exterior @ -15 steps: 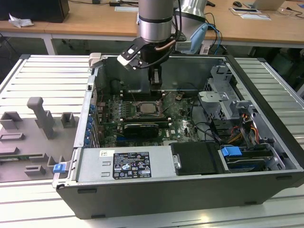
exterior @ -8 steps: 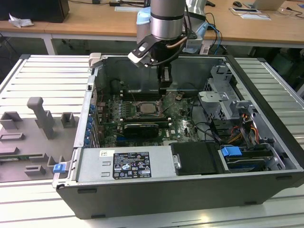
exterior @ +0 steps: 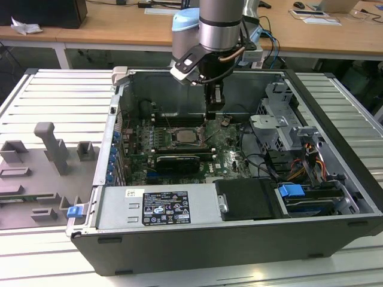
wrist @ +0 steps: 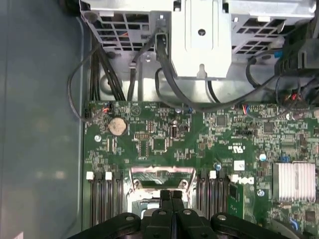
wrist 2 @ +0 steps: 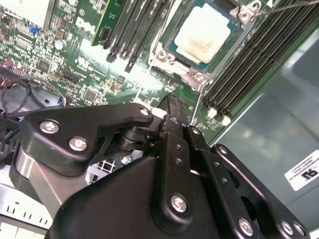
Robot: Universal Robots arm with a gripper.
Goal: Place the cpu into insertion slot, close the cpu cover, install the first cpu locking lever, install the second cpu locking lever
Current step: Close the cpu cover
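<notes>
Black fingers of the hand (wrist: 172,195) are pressed together along their length in the first wrist view, with no gap and nothing visible between them. In the exterior view the hand (exterior: 214,115) hangs straight down from the arm inside the open computer case (exterior: 239,245), its tip just above the green board (wrist: 199,144) and just beside the insertion slot (exterior: 174,138), on the side toward the exterior view's right.

The cpu (wrist 2: 204,32) lies flat in the slot, its pale top showing through the window of the cpu cover (wrist 2: 179,67), which lies down around it. In the second wrist view the closed fingertips (wrist 2: 172,102) sit near one corner of the slot. A thin metal lever (wrist 2: 198,105) rises right beside them, but I cannot tell whether it touches them. Long black memory slots (wrist 2: 249,64) run along both sides of the socket.

The case rests on a ribbed metal worktop (exterior: 48,89), with grey fixtures (exterior: 54,149) right beside it at the exterior view's left.
</notes>
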